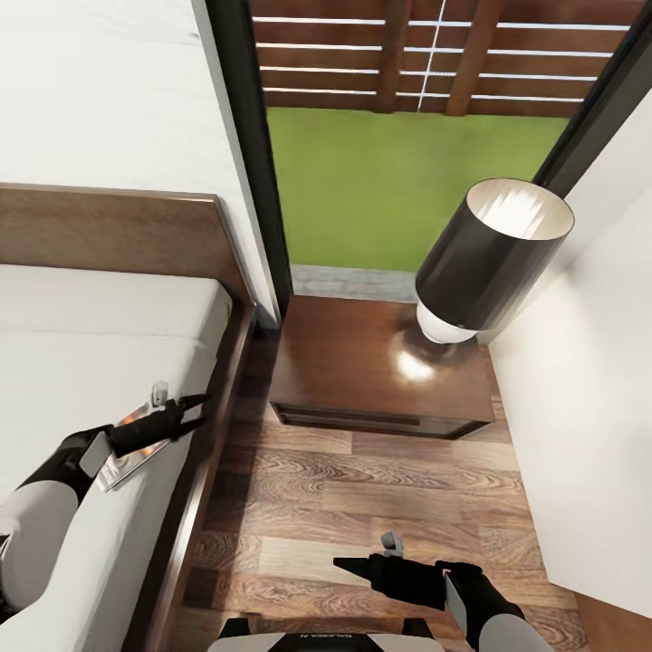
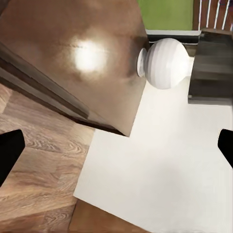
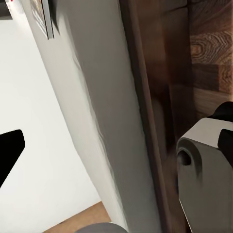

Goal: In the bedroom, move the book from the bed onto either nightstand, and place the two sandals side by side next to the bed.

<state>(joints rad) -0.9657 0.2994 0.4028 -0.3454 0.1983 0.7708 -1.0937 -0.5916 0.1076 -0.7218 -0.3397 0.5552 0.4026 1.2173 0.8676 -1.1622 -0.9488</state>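
Left fingers: the left gripper (image 1: 186, 409) hovers over the mattress near the bed's edge, its two black fingers (image 1: 192, 399) spread apart and pointing toward the nightstand; nothing sits between them.
Book: the thin small paperback with a dark cover and orange band (image 1: 127, 453) lies flat on the pale grey-white mattress, partly hidden under the left arm, behind the fingertips, not in their grasp.
Right fingers: the right gripper (image 1: 355, 567) hangs over the brown wood-plank floor (image 1: 362, 489) in front of the robot, fingers pointing toward the bed, parted, holding nothing.
Bed: the large low bed with a dark brown wooden frame (image 1: 195, 471) and headboard runs along the view's left side; its frame rail separates mattress from floor.
Nightstand: the low glossy dark-brown wooden cabinet with one drawer (image 1: 362, 371) stands just beside the bed's head corner, below the tall black-framed window (image 1: 249, 163); its top is mostly bare.
Lamp: a black-shaded lamp with a white round base (image 1: 493, 254) occupies the far corner of the nightstand top nearest the white wall.
Sandals: I cannot place them from these views.
Step in hand: probably picking up the book, judged from the empty left fingers beside it.
Doing it well: draw the fingers back over the book, lower them squarely, pinch an edge that overhangs or lifts easily, then carry it low across the frame and set it on the nightstand's bare near side, well away from the lamp base.
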